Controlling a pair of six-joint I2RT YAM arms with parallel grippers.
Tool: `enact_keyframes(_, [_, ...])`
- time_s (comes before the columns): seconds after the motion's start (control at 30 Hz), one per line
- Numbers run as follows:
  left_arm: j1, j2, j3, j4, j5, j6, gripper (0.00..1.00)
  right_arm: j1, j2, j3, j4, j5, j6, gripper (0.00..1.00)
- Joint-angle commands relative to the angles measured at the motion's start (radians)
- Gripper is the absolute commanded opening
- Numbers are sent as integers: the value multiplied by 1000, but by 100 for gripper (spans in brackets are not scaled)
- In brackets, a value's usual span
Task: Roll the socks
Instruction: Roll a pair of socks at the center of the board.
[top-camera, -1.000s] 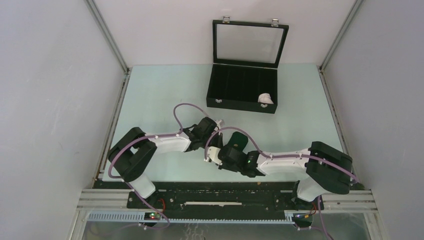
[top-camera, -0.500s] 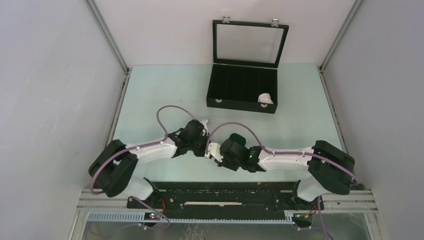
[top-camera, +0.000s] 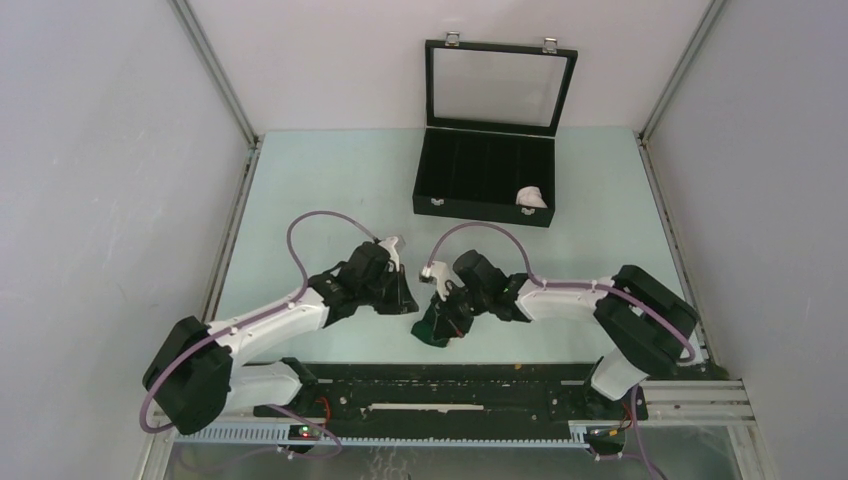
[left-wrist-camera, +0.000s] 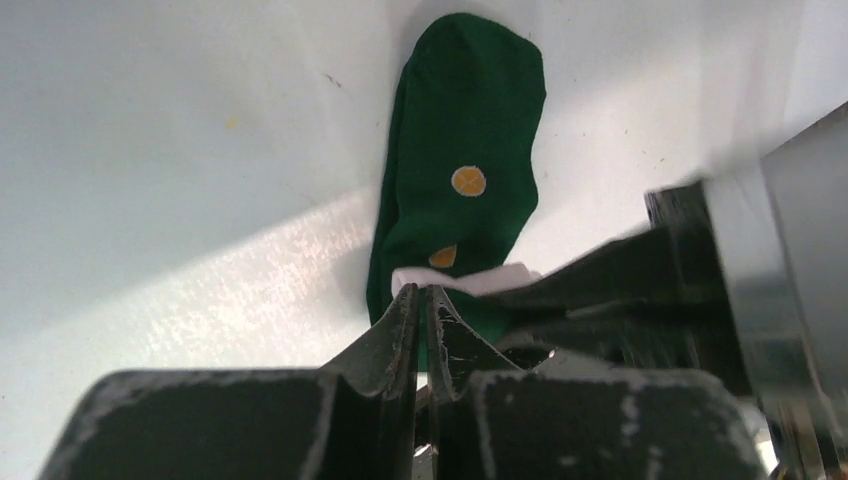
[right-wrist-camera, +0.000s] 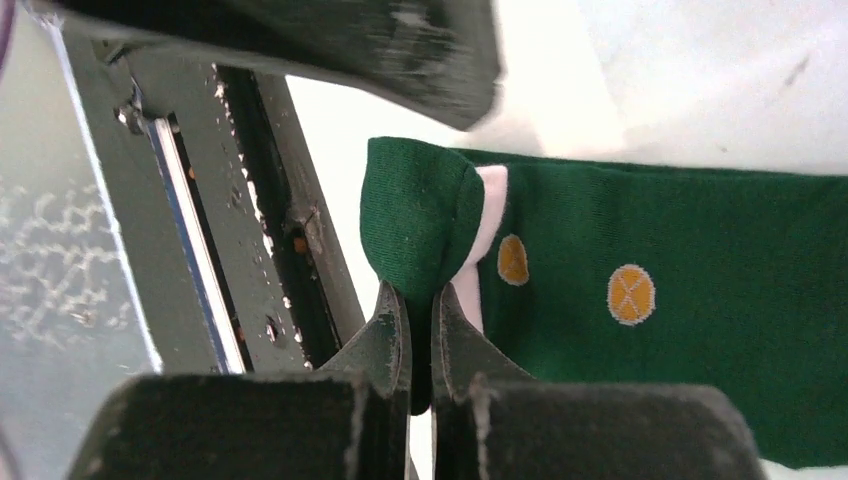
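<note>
Sock (right-wrist-camera: 690, 250), green, one only, pinched by right pincer (right-wrist-camera: 420, 296).

Pale mint-green flat tabletop (top-camera: 320, 190). Far side, right of centre: black rectangular case with open glass-panel lid (top-camera: 485, 185) sits on it. Near edge, centre: dark green fabric sock with orange dots (top-camera: 437, 326), mostly flat on the surface, one end folded up with a white band showing. Sock and case are well apart.
</note>
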Motion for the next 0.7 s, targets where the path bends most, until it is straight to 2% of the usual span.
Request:
enact_keyframes(0.0, [5,-48,-18,-20,14,27,10,-77,68,37,56,-163,166,0])
enact_keyframes(0.3, [3,-32,-16,9,119,35,9,-128,191,47,115,-292,335,0])
enact_keyframes(0.67, [-41,46,11,23,170,43,8,-196,266,38,104,-305,499,0])
